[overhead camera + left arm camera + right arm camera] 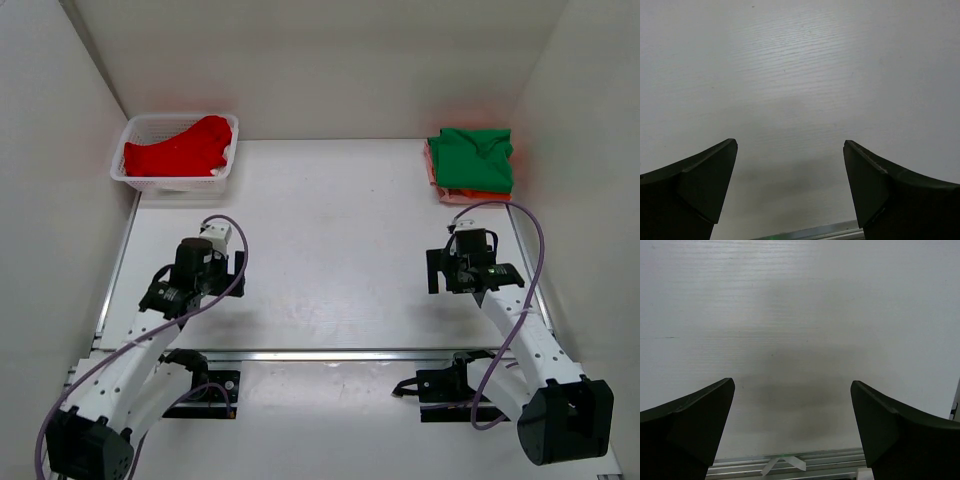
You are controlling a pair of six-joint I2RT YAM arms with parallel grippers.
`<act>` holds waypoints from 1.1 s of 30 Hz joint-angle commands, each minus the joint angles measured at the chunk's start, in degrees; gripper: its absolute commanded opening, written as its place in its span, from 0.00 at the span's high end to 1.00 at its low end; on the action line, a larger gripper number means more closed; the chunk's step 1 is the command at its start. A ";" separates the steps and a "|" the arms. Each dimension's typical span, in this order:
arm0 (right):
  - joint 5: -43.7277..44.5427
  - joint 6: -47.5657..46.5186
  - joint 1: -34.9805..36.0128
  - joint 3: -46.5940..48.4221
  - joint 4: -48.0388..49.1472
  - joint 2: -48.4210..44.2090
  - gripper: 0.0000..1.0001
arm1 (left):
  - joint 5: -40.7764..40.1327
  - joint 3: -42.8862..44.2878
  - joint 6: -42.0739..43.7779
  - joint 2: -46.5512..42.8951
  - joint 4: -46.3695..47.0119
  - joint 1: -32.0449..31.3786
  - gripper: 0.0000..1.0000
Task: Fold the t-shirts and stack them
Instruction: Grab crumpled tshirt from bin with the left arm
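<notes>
A bright red t-shirt (pixel 178 150) lies bunched in the white mesh basket (pixel 135 181) at the far left. At the far right a folded green t-shirt (pixel 472 158) tops a stack, with a salmon-pink t-shirt (pixel 460 195) showing under its edges. My left gripper (pixel 218 272) hovers over bare table at the near left, open and empty; the left wrist view shows its fingers (pixel 695 185) wide apart over white surface. My right gripper (pixel 462 272) hangs at the near right, likewise open, its fingers (pixel 900 432) spread over bare table.
White walls close in the table on the left, back and right. A metal rail (pixel 330 354) runs along the near table edge, and the same rail (pixel 790 462) shows in the right wrist view. Purple cables loop off both arms.
</notes>
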 commanded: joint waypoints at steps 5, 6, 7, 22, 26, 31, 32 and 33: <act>0.81 1.00 -0.39 -0.63 0.40 -0.34 0.01 | 0.05 -3.38 0.33 -13.11 2.68 -6.87 0.01; 0.98 0.74 0.05 -0.19 0.49 -0.51 0.00 | 1.80 -3.38 1.90 -13.47 2.59 -5.82 0.01; 0.99 1.00 0.31 -0.27 0.49 -0.43 0.01 | 2.86 -3.47 2.44 -13.65 2.59 -6.07 0.01; 0.64 0.83 1.02 0.25 0.31 -1.04 0.01 | -2.93 40.24 0.69 29.80 -1.63 12.02 0.65; -4.71 -0.22 -0.73 0.52 0.14 -4.99 0.01 | -7.40 64.68 -2.13 49.87 2.94 14.41 0.24; -8.68 -1.97 -1.62 1.22 0.14 -7.46 0.01 | -10.31 84.93 -1.16 71.92 0.39 14.40 0.20; -8.77 -2.33 -1.45 1.31 -0.13 -7.20 0.01 | -10.75 87.12 -1.95 75.52 1.53 14.84 0.21; -9.21 -2.42 -1.27 1.48 0.13 -7.19 0.00 | -11.01 88.19 -2.56 76.95 2.23 15.10 0.21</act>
